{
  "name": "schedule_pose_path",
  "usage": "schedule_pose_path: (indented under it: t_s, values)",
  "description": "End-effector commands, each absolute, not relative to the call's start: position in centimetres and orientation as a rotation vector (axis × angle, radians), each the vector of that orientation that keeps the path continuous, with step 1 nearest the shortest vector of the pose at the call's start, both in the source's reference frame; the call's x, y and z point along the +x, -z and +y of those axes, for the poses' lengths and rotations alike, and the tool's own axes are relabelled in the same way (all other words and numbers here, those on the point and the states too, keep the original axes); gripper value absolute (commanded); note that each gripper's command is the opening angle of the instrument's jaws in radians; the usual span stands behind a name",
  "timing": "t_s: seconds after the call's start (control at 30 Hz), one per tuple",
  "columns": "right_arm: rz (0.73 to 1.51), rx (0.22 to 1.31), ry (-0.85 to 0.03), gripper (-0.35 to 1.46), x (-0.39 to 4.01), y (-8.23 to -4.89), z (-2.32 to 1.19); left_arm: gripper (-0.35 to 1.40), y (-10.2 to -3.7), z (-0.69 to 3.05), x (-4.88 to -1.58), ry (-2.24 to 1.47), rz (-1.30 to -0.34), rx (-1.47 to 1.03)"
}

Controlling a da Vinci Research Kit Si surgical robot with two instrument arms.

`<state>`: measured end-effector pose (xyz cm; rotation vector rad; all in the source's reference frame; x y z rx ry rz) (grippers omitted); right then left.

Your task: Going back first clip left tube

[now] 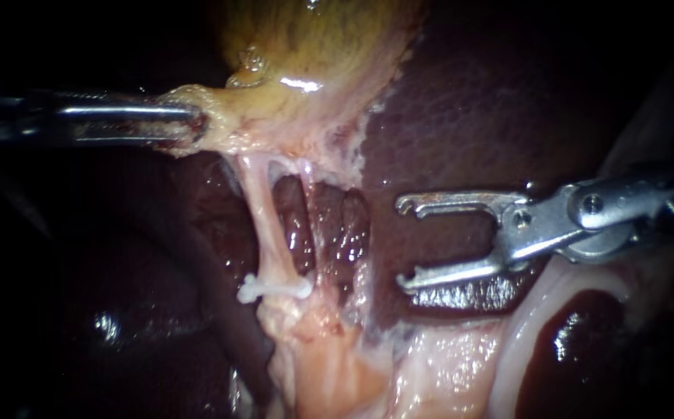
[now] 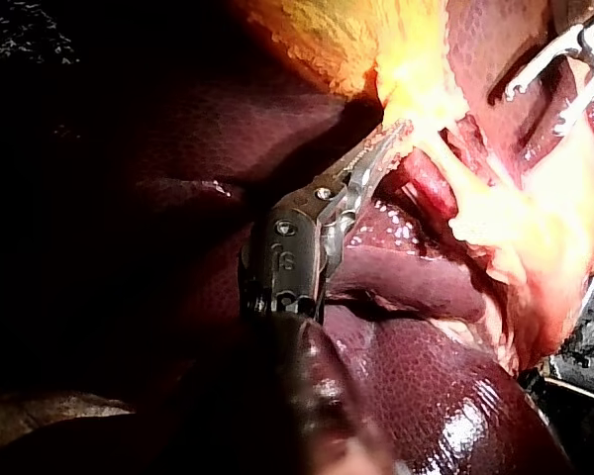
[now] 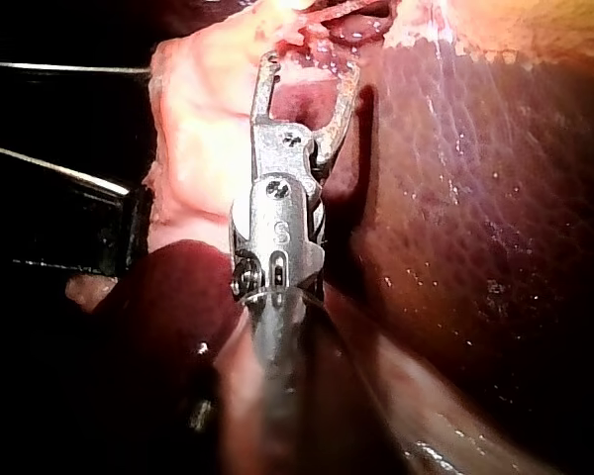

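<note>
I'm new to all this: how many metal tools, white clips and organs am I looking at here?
Instruments: 2 (left instrument, right instrument)
Clips: 1 (white clip)
Organs: 2 (gallbladder, liver)
Total: 5

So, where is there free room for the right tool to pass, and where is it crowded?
Free: the bare liver between the gallbladder and the open right tool. Crowded: around the clip on the left tube.
</note>
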<state>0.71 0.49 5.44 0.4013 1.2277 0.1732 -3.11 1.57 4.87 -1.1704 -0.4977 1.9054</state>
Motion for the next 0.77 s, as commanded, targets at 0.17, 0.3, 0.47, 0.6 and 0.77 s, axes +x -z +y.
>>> schedule_pose_path:
  t_s: [0.17,0.3,0.47,0.6,0.77]
  values:
    - [1.229,0.399,-0.168,0.5,0.67,-5.45,0.49,-0.35,-5.07,1.55,-3.32,-1.909,-0.506,-1.178]
    - [1.228,0.397,-0.169,0.5,0.64,-5.45,0.49,-0.35,-5.24,1.54,-3.46,-1.915,-0.503,-1.189]
    - [1.229,0.395,-0.164,0.5,0.62,-5.44,0.51,-0.35,-5.35,1.56,-3.54,-1.926,-0.507,-1.18]
    - [1.229,0.396,-0.165,0.5,0.61,-5.43,0.52,-0.35,-5.35,1.56,-3.54,-1.926,-0.508,-1.18]
    - [1.242,0.444,-0.15,0.5,0.65,-5.33,0.48,-0.35,-5.34,1.55,-3.51,-1.927,-0.509,-1.181]
